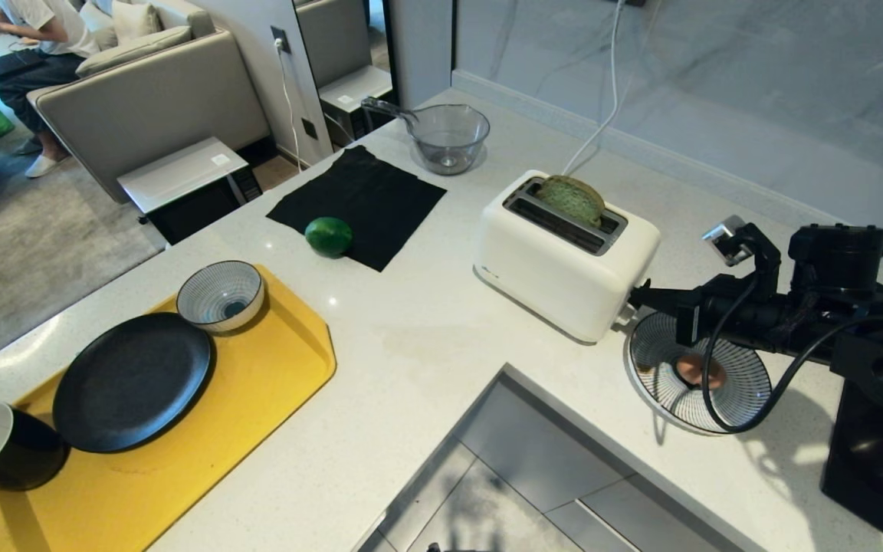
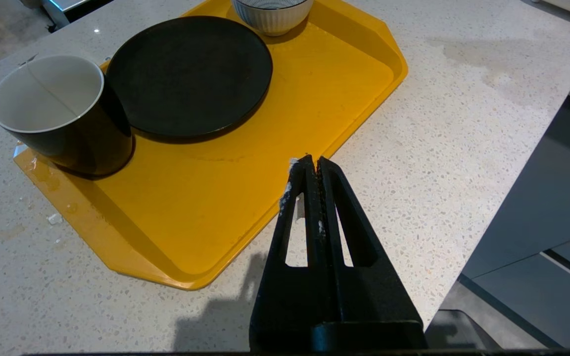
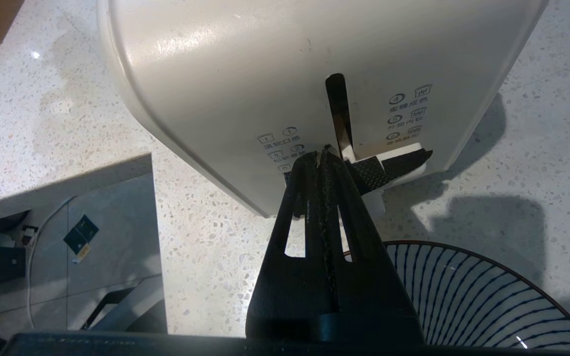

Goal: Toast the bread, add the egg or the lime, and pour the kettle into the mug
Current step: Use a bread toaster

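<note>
While pressed together at the toaster's (image 3: 285,74) lever (image 3: 389,165), right claw (image 3: 320,157) poised; left claw (image 2: 312,163) likewise pinched empty beside tray (image 2: 225,217).

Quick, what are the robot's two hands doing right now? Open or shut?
Left gripper: shut, holding nothing, beside the yellow tray.
Right gripper: shut, holding nothing, tips at the toaster lever.
</note>
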{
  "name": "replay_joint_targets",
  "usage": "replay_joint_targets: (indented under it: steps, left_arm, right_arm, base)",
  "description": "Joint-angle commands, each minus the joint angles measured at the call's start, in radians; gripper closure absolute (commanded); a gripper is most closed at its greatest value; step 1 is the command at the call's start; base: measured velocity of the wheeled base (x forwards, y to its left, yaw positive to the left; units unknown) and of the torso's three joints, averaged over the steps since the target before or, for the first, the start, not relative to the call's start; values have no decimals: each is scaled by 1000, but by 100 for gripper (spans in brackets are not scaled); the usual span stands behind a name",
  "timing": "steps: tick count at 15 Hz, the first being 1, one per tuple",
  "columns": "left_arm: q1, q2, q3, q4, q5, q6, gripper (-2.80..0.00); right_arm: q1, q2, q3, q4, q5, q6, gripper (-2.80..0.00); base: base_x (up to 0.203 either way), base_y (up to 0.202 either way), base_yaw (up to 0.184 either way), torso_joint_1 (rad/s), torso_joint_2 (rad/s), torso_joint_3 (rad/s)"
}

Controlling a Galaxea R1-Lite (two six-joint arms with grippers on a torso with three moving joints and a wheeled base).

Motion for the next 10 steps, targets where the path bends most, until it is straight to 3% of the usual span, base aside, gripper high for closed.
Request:
replay_joint_targets:
  steps: [1, 10]
  left_arm:
    - [0, -2, 17, -1, 0, -1, 0]
    - [0, -2, 17, -1, 0, -1, 0]
  right_arm:
    - [0, 3, 0, -4, 4, -3, 0]
    - [0, 8, -5, -6, 5, -3, 0]
  base:
    - [0, 0, 0, 0, 0, 0]
    - [0, 0, 0, 0, 0, 0]
